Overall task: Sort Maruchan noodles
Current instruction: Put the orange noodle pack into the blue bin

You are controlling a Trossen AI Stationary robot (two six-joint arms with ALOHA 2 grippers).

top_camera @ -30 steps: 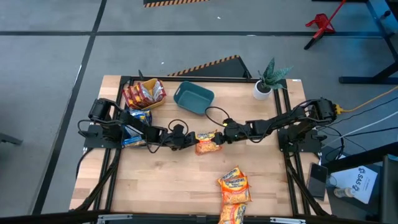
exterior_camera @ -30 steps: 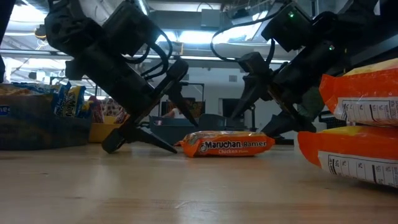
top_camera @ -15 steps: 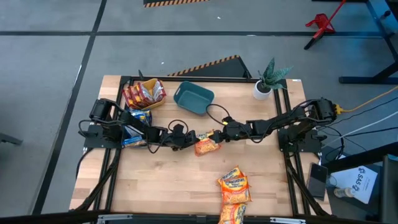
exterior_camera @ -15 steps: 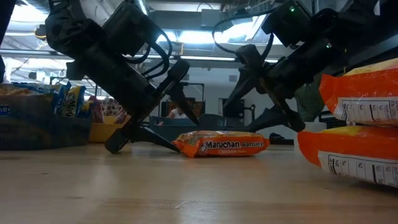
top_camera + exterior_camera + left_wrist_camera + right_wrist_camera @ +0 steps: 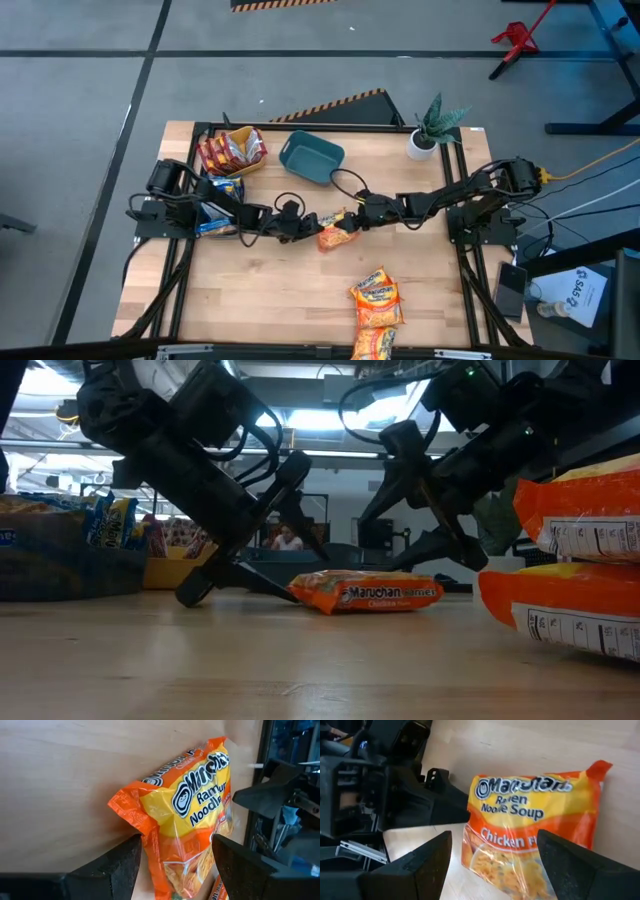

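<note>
Near stack: two orange Maruchan packets (image 5: 575,575) filled the right edge of the low view, one lying on the other; from above they lay at the table's near edge (image 5: 376,300), with a third orange packet (image 5: 366,343) partly cut off below them.
Table: a light wooden top (image 5: 260,290), bare between the stack and the arms.
Centre packet: an orange Maruchan Chicken ramen packet (image 5: 337,231) lay flat on the wood at mid-table, print side up, well apart from the near stack; in the low view it rested on the table (image 5: 365,592).
Left gripper: the left gripper (image 5: 175,865) sat low at the table, its two dark fingers (image 5: 117,865) spread either side of one crinkled end of the centre packet (image 5: 192,815); they straddled it, and no firm pinch could be made out.
Right gripper: the right gripper (image 5: 492,862) faced the same packet (image 5: 535,835) from the opposite side, jaws spread wide, the packet lying ahead of them and between their line, not clamped.
Left side: blue-silver packets (image 5: 218,205) lay beside the left arm's base.
Far left: a yellow bin (image 5: 240,133) held red-maroon packets (image 5: 225,152).
Far centre: a teal bin (image 5: 311,157) stood tilted to the table's edges.
Far right corner: a small potted plant (image 5: 431,128) in a white pot.
Room beyond: a person (image 5: 288,540) showed far off in the low view.
</note>
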